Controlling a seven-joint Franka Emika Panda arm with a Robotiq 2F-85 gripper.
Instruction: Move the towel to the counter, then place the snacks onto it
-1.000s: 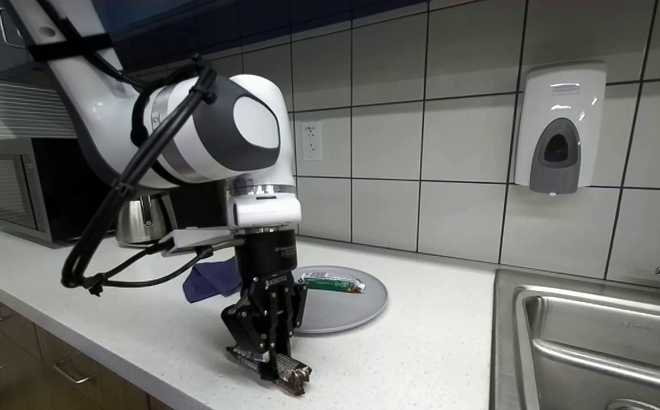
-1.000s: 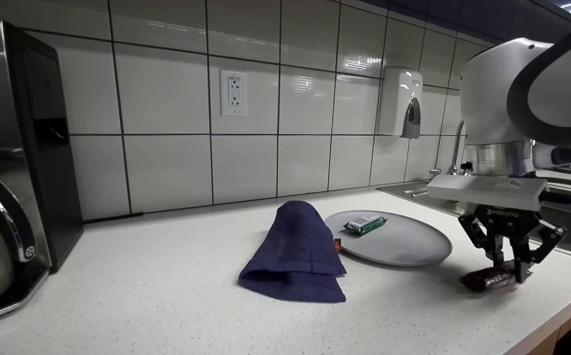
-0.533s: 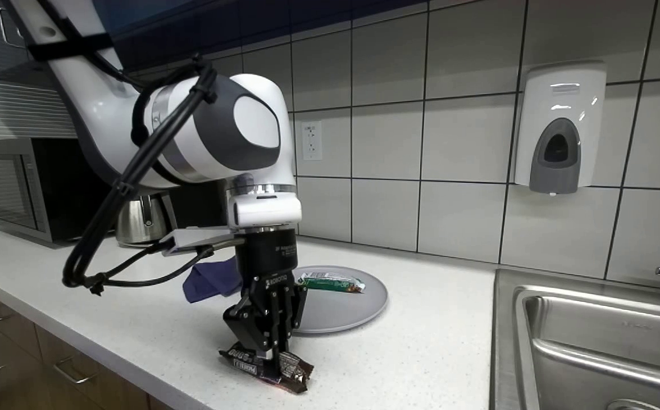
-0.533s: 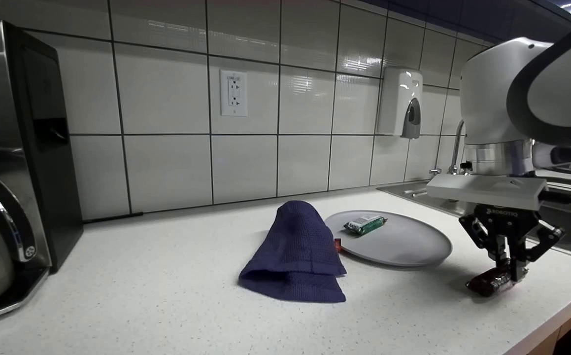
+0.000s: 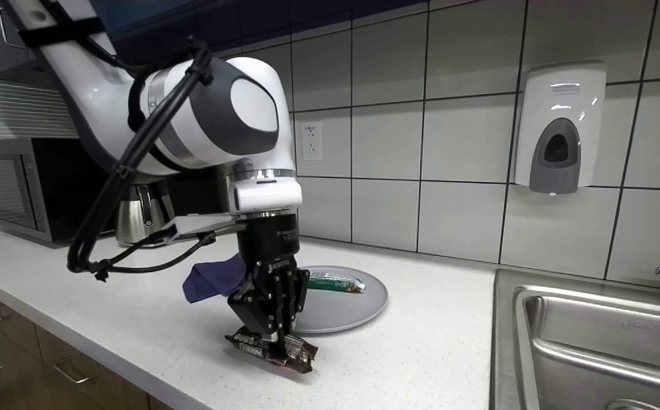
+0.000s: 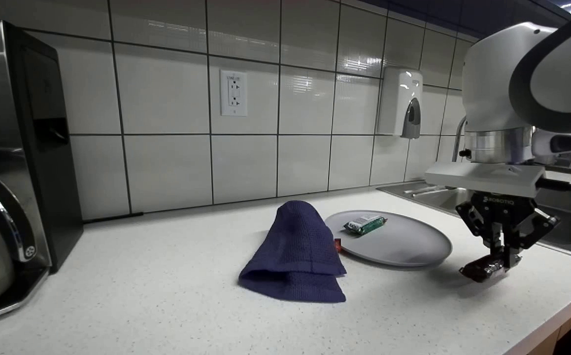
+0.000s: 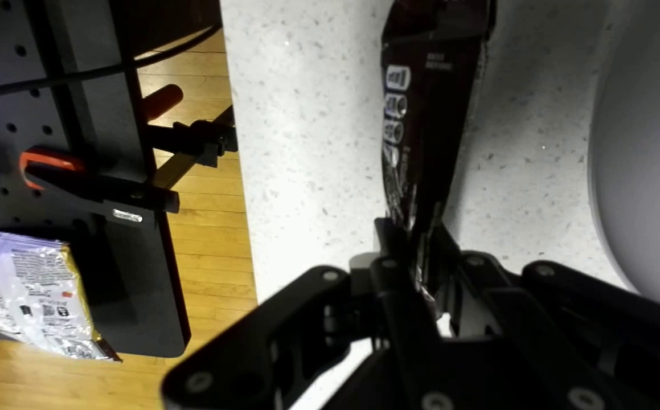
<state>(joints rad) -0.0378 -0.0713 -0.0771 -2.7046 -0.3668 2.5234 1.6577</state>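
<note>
A dark brown wrapped snack bar (image 5: 250,344) is pinched in my gripper (image 5: 277,348), just above the white counter (image 5: 421,347). The bar (image 6: 480,268) and gripper (image 6: 504,259) also show in an exterior view. In the wrist view the fingers (image 7: 412,239) are shut on the bar (image 7: 429,119). A green and white snack (image 5: 338,283) lies on the round grey plate (image 5: 352,316); both also show in an exterior view, snack (image 6: 365,224) and plate (image 6: 403,249). The folded purple towel (image 6: 295,256) lies on the counter beside the plate. A small red item (image 6: 338,245) peeks out behind it, mostly hidden.
A steel sink (image 5: 597,347) is set into the counter. A soap dispenser (image 5: 560,128) hangs on the tiled wall. A microwave (image 5: 39,188) and a steel jug (image 5: 140,219) stand at the far end. A shiny snack bag (image 7: 33,296) lies on a black board beyond the counter edge.
My gripper has closed on the brown bar, which turned slightly in the fingers. The arm has then risen, lifting the bar a little off the counter. Towel, plate and green snack have not moved.
</note>
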